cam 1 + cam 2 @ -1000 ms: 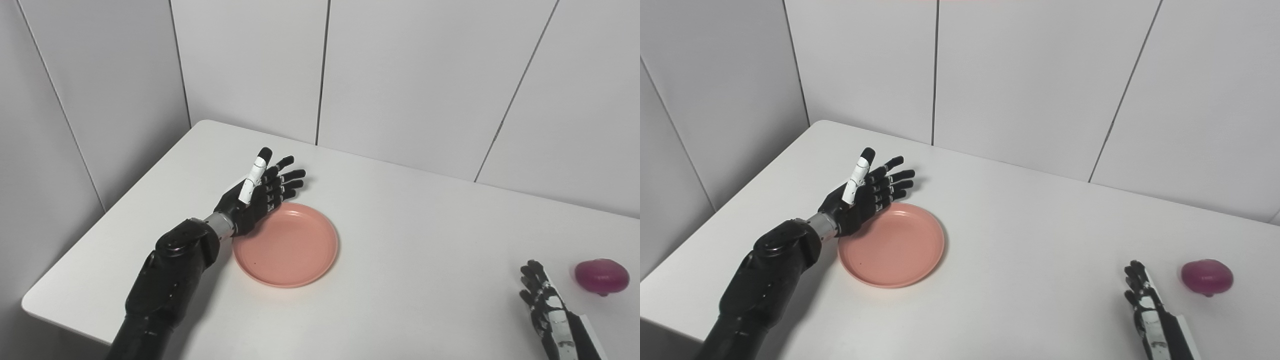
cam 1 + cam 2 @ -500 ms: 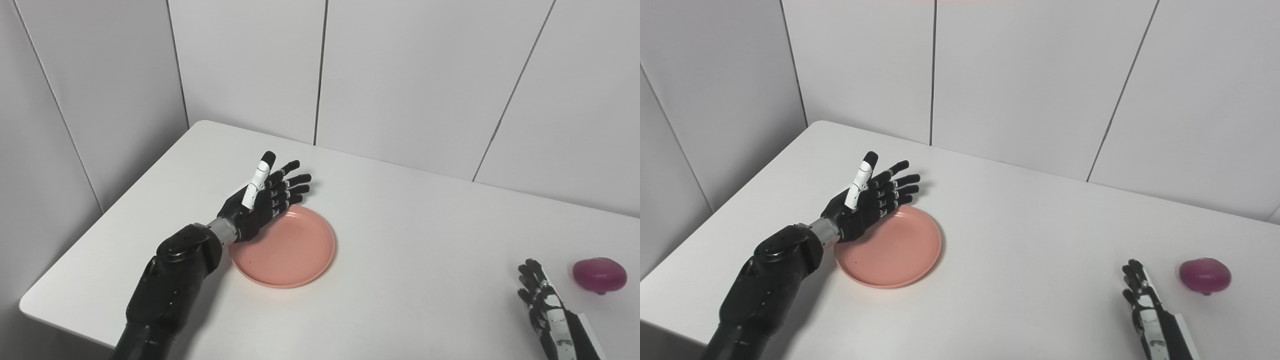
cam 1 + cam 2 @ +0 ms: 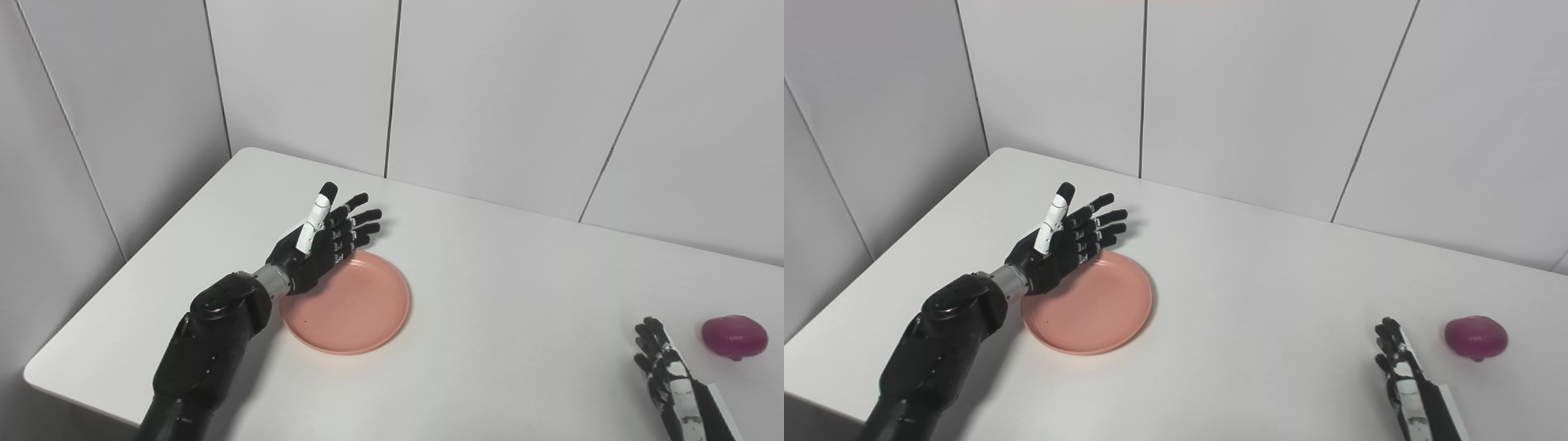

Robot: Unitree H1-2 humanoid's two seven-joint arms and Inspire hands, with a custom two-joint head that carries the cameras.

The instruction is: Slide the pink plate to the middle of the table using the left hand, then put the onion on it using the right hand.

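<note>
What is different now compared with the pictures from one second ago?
The left hand, open with fingers apart, shifted slightly toward the table's right over the pink plate's far-left rim. Nothing was grasped or released. The plate, onion and right hand stayed about where they were.
</note>
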